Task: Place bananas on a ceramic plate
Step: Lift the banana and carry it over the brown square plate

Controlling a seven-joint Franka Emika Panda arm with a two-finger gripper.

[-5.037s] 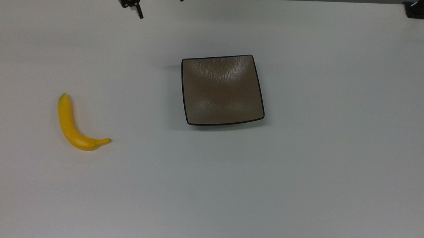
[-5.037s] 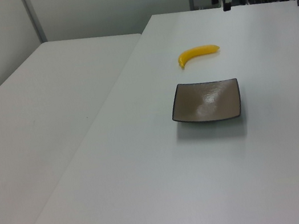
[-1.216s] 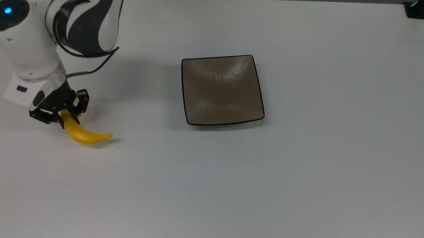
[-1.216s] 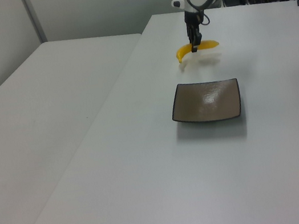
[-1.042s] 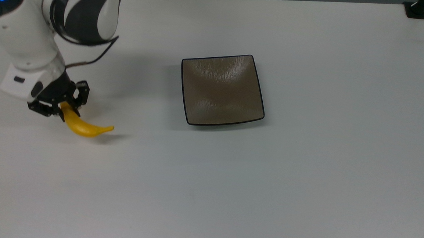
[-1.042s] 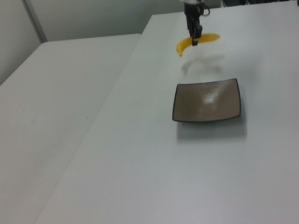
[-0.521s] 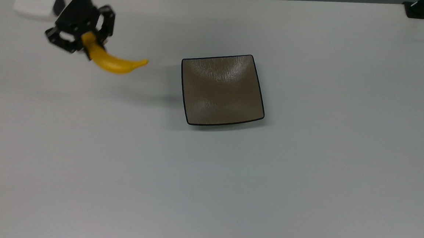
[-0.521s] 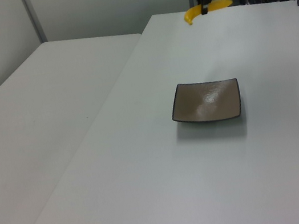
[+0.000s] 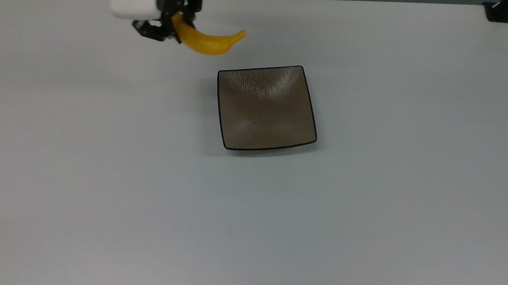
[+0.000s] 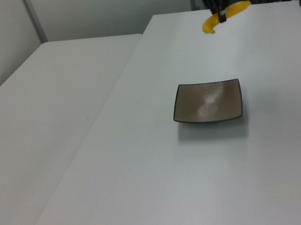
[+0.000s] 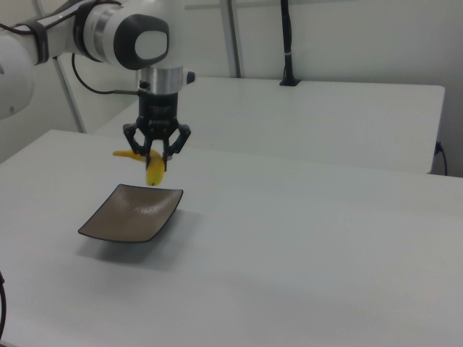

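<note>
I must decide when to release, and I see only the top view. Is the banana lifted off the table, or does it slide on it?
Observer: Lifted. In the right view the banana hangs in the gripper, well above the table.
Operator: Is it over the plate?
Observer: Not yet. In the left view it hangs beyond the far edge of the ceramic plate.
Operator: Is it level?
Observer: No. In the right view the near end droops.
</note>
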